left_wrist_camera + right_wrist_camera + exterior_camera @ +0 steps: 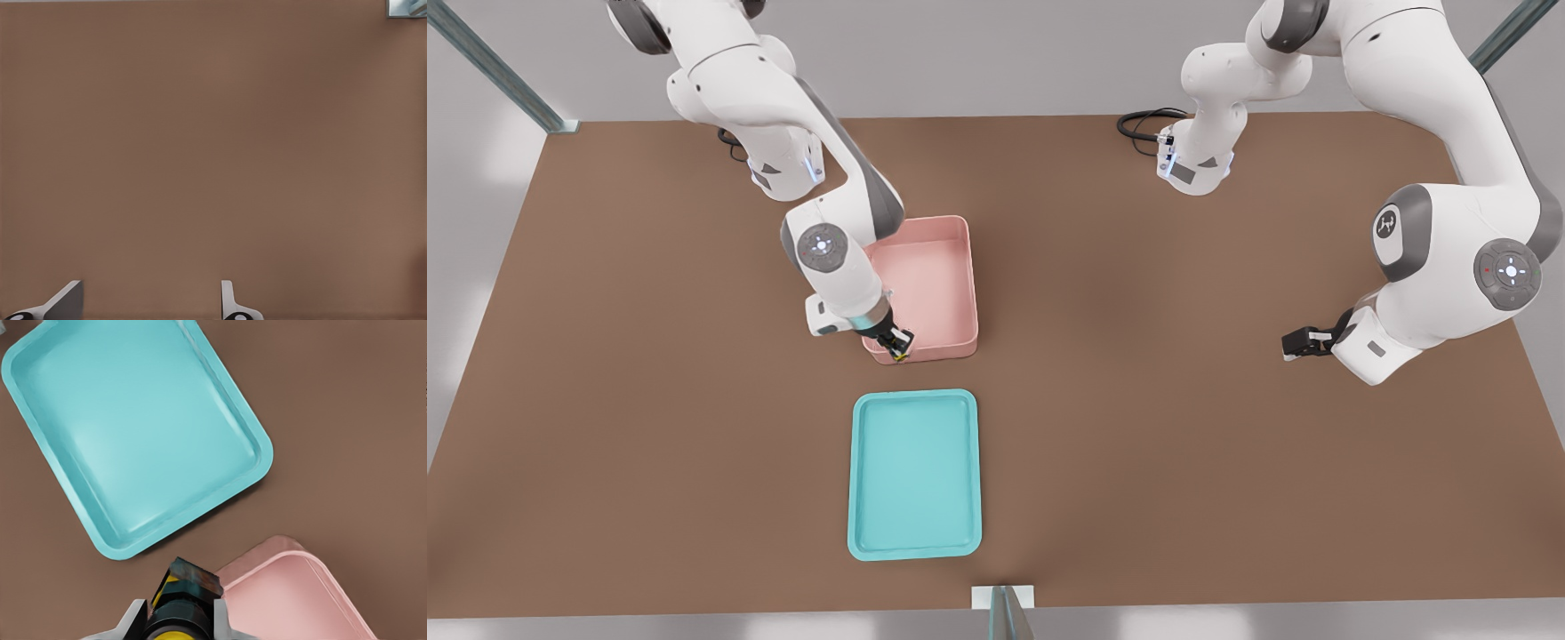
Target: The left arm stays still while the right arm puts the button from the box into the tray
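My gripper (901, 347) hangs over the near corner of the pale pink box (938, 280), on the front view's left side of it. It is shut on the button (902, 356), a tiny black body with a yellow cap. In the right wrist view the button (183, 587) sits clamped between the two fingers of the gripper (177, 623), beside the rounded corner of the box (287, 603). The turquoise tray (914, 542) lies empty on the table just in front of the box, a short gap away. In the right wrist view the tray (133, 433) fills much of the picture.
The parked arm's gripper (1303, 342) rests low at the front view's right. A black cable (1138, 124) coils by its base at the back. A frame post (1003, 609) stands at the table's near edge, beyond the tray.
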